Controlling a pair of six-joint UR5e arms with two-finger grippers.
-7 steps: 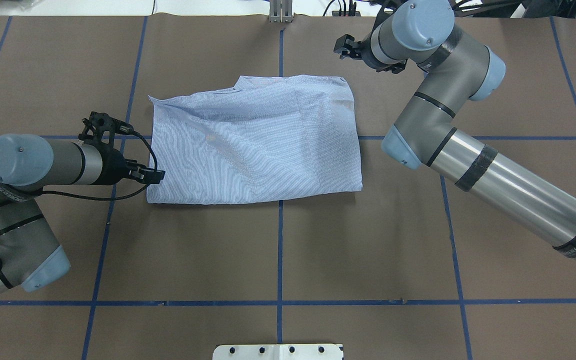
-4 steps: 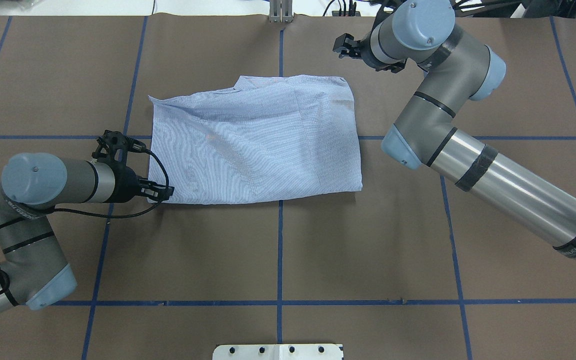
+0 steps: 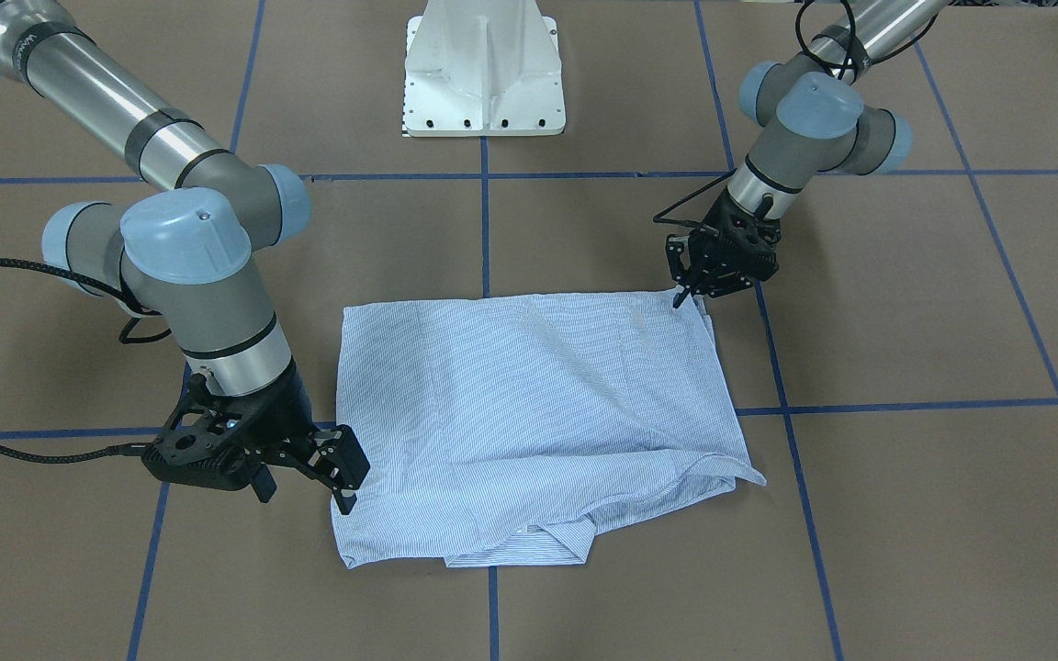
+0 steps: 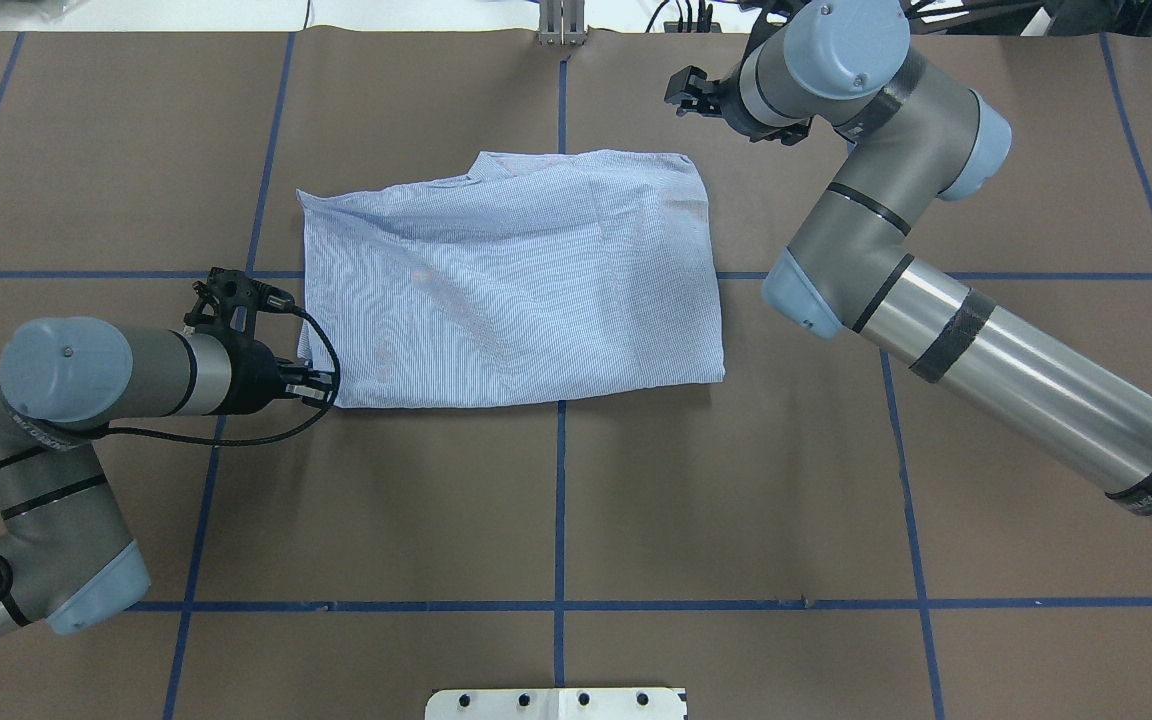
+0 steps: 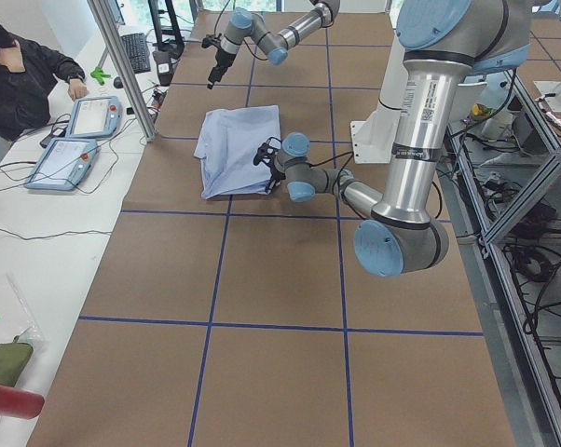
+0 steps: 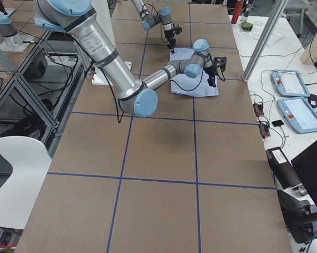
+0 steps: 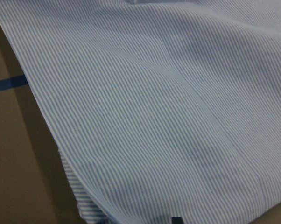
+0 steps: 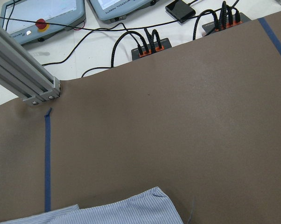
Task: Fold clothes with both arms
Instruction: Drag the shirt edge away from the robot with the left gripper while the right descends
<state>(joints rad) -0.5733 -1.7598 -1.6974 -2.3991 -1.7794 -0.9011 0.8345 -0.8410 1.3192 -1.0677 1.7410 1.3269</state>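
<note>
The left hand (image 4: 321,380) sits at the shirt's (image 4: 516,280) near left corner; I cannot tell its grip. The right hand (image 3: 345,485) hangs released beside the far right corner.

From above, my left end effector (image 4: 324,379) meets the near corner of the shirt (image 4: 506,280), but its tips are too small and dark for me to tell whether cloth sits between them. My left wrist camera is so close that the shirt runs off three edges, slightly blurred, and only dark slivers of both fingertips poke in at the bottom. My right wrist camera catches just a corner of cloth, cut off below. The folded layers hide whatever lies underneath. My right arm (image 4: 1036,385) leaves the overhead view at its right edge.
</note>
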